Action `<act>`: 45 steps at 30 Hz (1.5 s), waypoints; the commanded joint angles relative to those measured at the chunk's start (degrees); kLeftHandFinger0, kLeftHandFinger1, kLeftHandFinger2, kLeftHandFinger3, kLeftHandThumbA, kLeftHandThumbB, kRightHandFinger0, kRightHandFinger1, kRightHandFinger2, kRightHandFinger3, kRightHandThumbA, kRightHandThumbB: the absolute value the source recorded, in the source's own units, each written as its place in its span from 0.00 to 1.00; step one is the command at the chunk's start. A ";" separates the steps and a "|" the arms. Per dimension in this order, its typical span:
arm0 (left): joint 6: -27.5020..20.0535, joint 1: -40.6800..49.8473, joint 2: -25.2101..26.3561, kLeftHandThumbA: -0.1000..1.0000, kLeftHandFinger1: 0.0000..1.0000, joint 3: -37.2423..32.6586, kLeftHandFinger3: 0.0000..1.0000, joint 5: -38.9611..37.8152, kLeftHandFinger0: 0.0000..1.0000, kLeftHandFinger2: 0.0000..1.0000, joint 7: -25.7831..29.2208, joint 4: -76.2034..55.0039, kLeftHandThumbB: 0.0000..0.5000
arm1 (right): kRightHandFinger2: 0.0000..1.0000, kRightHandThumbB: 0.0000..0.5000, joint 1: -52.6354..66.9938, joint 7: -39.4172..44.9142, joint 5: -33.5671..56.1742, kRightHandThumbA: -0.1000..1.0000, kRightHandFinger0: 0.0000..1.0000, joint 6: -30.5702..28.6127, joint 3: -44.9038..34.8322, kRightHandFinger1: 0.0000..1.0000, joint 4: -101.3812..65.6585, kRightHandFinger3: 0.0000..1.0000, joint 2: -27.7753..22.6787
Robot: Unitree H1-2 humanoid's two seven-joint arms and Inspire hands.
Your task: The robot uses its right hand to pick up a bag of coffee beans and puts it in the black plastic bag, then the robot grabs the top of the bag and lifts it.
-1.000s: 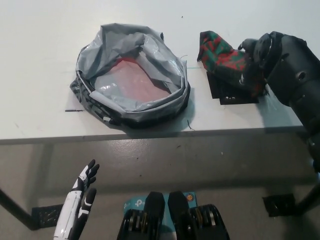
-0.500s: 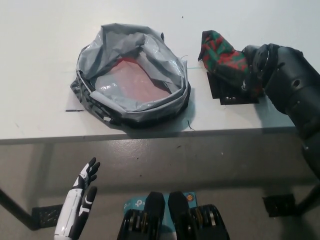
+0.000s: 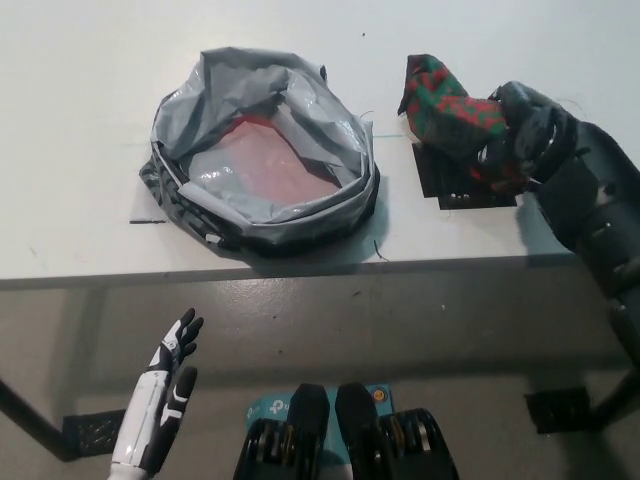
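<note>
My black right hand (image 3: 522,140) has closed on the red-and-green patterned coffee bean bag (image 3: 452,108), right of the open black plastic bag (image 3: 262,160); next comes lifting. My white left hand (image 3: 165,390) rests open below the white surface (image 3: 80,120).

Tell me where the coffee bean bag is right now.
In the head view, the coffee bean bag sits on the table's right side, gripped by the right hand, right of the black plastic bag.

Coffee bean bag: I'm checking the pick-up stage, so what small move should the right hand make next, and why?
Probably lift the coffee bean bag a little off the table. The right hand is shut on its right end, and it lies beside the open black plastic bag, not in it. The left hand rests below the table edge.
</note>
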 commanded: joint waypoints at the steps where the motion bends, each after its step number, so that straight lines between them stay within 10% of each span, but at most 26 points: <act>1: -1.10 -0.74 0.75 1.00 1.00 -0.40 1.00 1.06 1.00 1.00 0.23 -1.13 0.49 | 0.65 0.54 -1.47 -8.37 9.82 0.42 0.04 -10.08 -8.82 0.39 -1.34 0.42 1.49; 4: -1.07 -0.81 0.75 1.00 1.00 -0.49 1.00 1.24 1.00 1.00 0.29 -1.19 0.46 | 0.69 0.53 -1.48 -5.84 12.68 0.43 0.04 -11.24 -12.95 0.44 -1.40 0.48 1.53; 8: -0.99 -1.17 0.91 1.00 1.00 -0.51 1.00 1.82 1.00 1.00 0.49 -1.17 0.41 | 0.83 0.59 -2.14 -0.65 20.77 0.32 0.12 -11.56 -22.03 0.55 -0.38 0.79 1.61; 15: -1.23 -1.51 1.07 1.00 1.00 -0.51 1.00 2.00 1.00 1.00 0.40 -0.87 0.38 | 0.76 0.48 -2.91 1.93 31.55 0.11 0.00 -5.77 -35.14 0.38 -2.03 1.00 2.70; 19: -1.20 -1.79 1.08 1.00 1.00 -0.53 1.00 1.79 1.00 1.00 0.27 -0.73 0.36 | 0.61 0.36 -3.89 5.39 38.63 0.04 0.00 -2.70 -44.09 0.19 0.12 0.26 2.25; 27: -1.04 -2.08 1.18 1.00 1.00 -0.59 1.00 2.31 1.00 1.00 0.32 -0.70 0.33 | 0.59 0.29 -4.55 8.90 41.33 0.00 0.00 0.78 -49.92 0.11 0.33 0.82 2.09; 34: -1.64 -2.74 1.29 1.00 1.00 -0.65 1.00 1.99 1.00 1.00 0.25 -0.02 0.32 | 0.60 0.37 -5.58 9.38 41.14 0.00 0.00 1.69 -50.14 0.08 -1.63 0.60 2.30; 37: -1.98 -2.74 1.32 1.00 1.00 -0.72 1.00 1.89 1.00 1.00 0.31 0.22 0.33 | 0.58 0.36 -6.06 8.99 42.64 0.00 0.00 3.11 -50.56 0.08 -2.52 0.35 2.33; 45: -2.02 -2.88 1.38 1.00 1.00 -0.82 1.00 1.51 1.00 1.00 0.23 0.33 0.31 | 0.67 0.30 -7.00 9.42 44.72 0.00 0.00 5.01 -48.76 0.21 -7.88 0.89 2.73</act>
